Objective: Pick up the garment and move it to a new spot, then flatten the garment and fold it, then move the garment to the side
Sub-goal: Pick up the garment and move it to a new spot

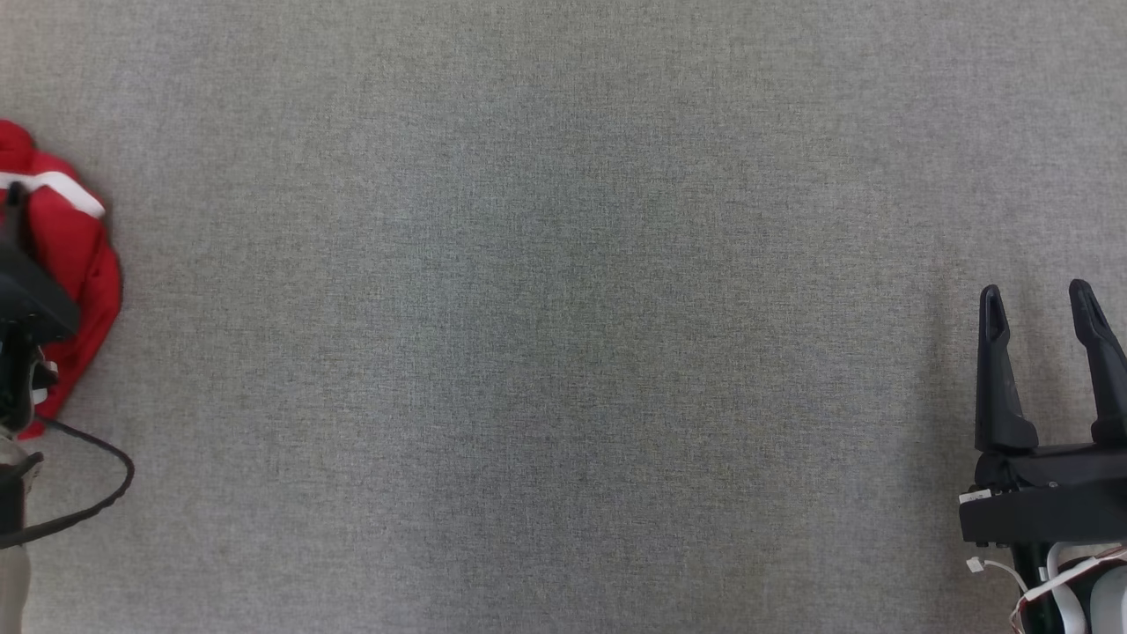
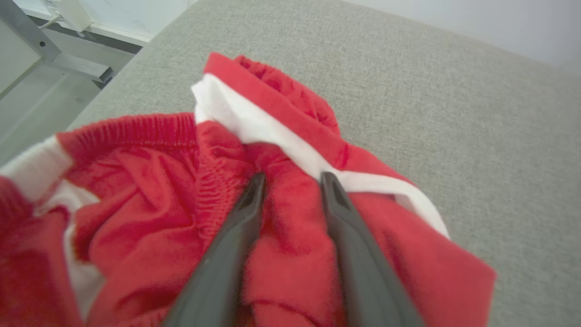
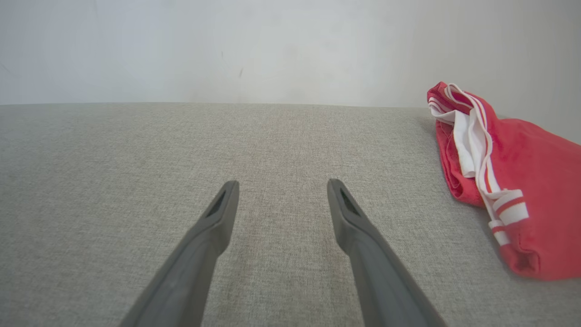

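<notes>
The garment is a crumpled heap of red cloth with white bands, lying at the far left edge of the head view on the grey surface. My left gripper is down on it, jaws open, its two dark fingers straddling a raised fold of red cloth beside a white band. In the head view its dark body covers part of the heap. My right gripper stands open at the lower right, far from the garment, with bare fabric between its fingers.
The grey fabric surface stretches wide between the two grippers. A black cable loops by the left arm. The left wrist view shows the surface's edge with a metal frame beyond. A red, white-striped cloth lies to the right in the right wrist view.
</notes>
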Motion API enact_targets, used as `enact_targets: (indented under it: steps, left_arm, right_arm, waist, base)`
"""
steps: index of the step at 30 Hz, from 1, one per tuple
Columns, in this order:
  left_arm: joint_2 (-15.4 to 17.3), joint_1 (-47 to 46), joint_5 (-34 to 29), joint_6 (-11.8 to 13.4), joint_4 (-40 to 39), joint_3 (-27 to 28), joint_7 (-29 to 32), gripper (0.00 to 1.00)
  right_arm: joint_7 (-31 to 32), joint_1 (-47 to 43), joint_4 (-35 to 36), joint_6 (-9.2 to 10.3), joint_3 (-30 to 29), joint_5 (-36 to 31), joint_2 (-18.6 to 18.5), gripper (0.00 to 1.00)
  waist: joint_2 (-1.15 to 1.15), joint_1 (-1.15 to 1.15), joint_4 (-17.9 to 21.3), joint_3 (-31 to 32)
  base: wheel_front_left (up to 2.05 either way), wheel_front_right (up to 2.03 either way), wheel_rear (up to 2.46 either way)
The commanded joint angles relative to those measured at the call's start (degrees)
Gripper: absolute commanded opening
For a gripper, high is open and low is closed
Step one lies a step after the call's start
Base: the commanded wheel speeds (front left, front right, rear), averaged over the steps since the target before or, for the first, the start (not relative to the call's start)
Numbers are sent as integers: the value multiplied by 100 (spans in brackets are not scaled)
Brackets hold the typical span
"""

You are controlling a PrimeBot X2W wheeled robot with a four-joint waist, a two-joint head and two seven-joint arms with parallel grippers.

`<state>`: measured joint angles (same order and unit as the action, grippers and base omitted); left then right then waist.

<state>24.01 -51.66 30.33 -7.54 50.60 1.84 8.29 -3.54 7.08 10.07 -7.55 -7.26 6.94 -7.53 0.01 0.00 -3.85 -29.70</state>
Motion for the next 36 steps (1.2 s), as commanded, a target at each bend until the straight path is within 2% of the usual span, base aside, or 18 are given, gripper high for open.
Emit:
enact_targets:
  steps: [1,4,8,16,21,24,30,36]
  left_arm:
    - [3,-18,5,12,74,-53,5,0]
    - [37,-122,19,12,149,-160,-151,0]
    - [159,-245,-108,12,94,-266,-649,0]
    - [441,-560,-410,12,-323,-540,-1542,0]
    - [473,-819,-544,12,-897,-811,-1589,0]
    - [407,-982,-612,13,-1382,-985,-1477,0]
    - [16,-1204,-697,29,-2451,-1458,-1033,0]
    - [-483,-1034,-738,90,-2880,-1917,-735,0]
  right_arm:
    - [9,48,12,15,1,-15,-10,100]
    - [30,90,2,15,27,-35,4,100]
    - [-50,63,-87,15,54,13,28,100]
    - [-362,64,-544,15,196,180,184,100]
    - [-621,65,-950,15,291,276,300,100]
    - [-759,80,-1195,15,347,344,360,100]
    - [-1015,142,-1660,15,507,532,443,100]
    - [-1124,169,-1931,15,538,653,466,100]
  waist:
    - [-1,0,-5,3]
    - [-1,0,-7,26]
    - [-1,0,15,167]
    - [-1,0,215,679]
    - [-1,0,482,997]
    - [-1,0,690,1137]
    - [-1,0,1319,1319]
    - [-1,0,1746,1373]
  base:
    - [0,0,0]
    - [0,0,0]
    - [0,0,0]
    - [0,0,0]
    - [0,0,0]
    - [0,0,0]
    - [0,0,0]
    - [0,0,0]
